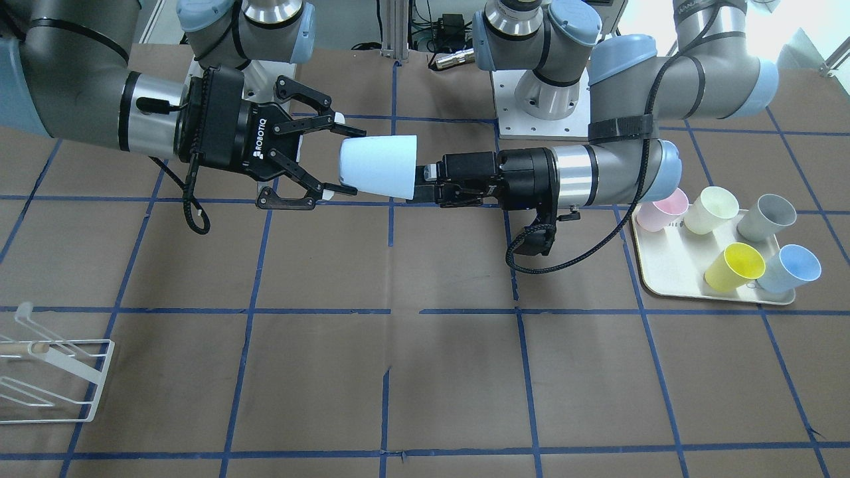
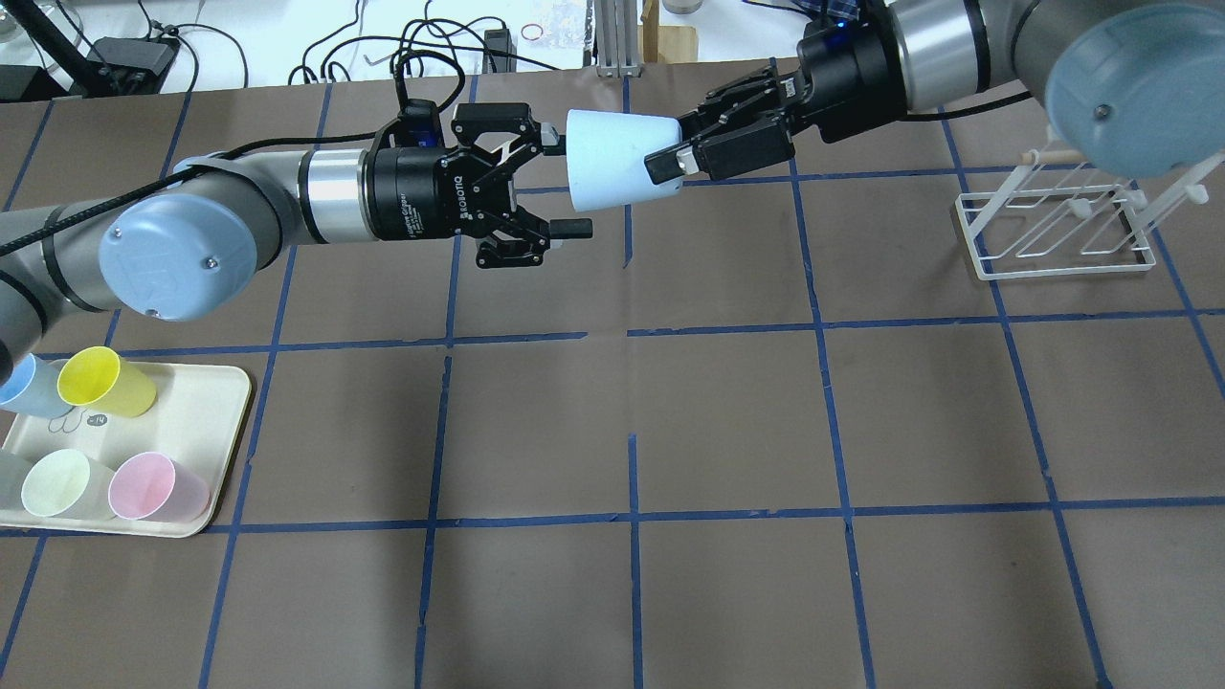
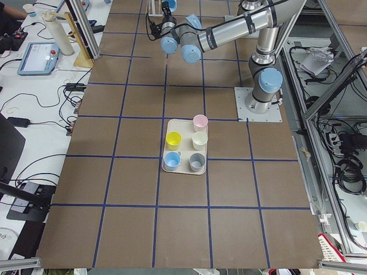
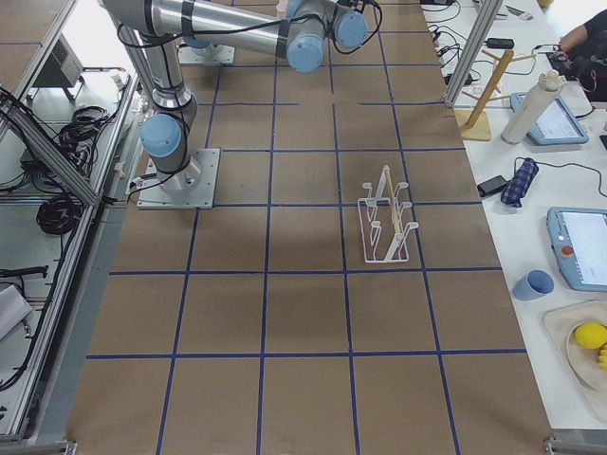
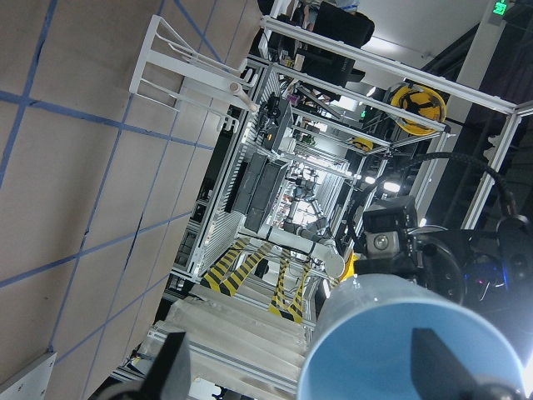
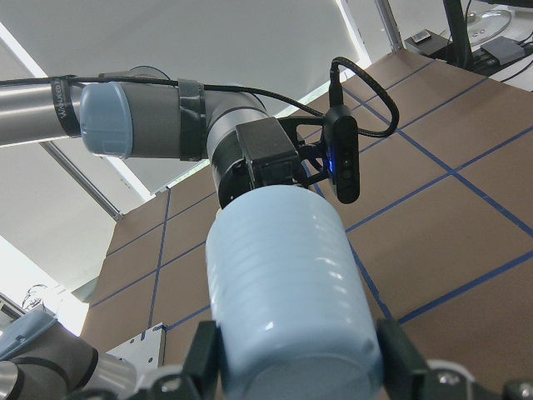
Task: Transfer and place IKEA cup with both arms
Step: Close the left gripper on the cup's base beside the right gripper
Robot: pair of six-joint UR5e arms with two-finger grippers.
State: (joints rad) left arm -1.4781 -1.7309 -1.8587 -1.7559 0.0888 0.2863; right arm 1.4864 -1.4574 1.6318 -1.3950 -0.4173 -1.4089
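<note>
Pale blue, the cup (image 1: pixel 378 166) hangs on its side well above the brown surface (image 1: pixel 265 372), between the two arms. At its narrow base the right pincer (image 1: pixel 348 161) clamps it from both sides, half spread, with fingers pressed to the wall. At the mouth end the left pincer (image 2: pixel 567 182) gapes wide. One finger is beside the cup and apart from it; the other sits at the rim — whether touching, I cannot tell.
</note>
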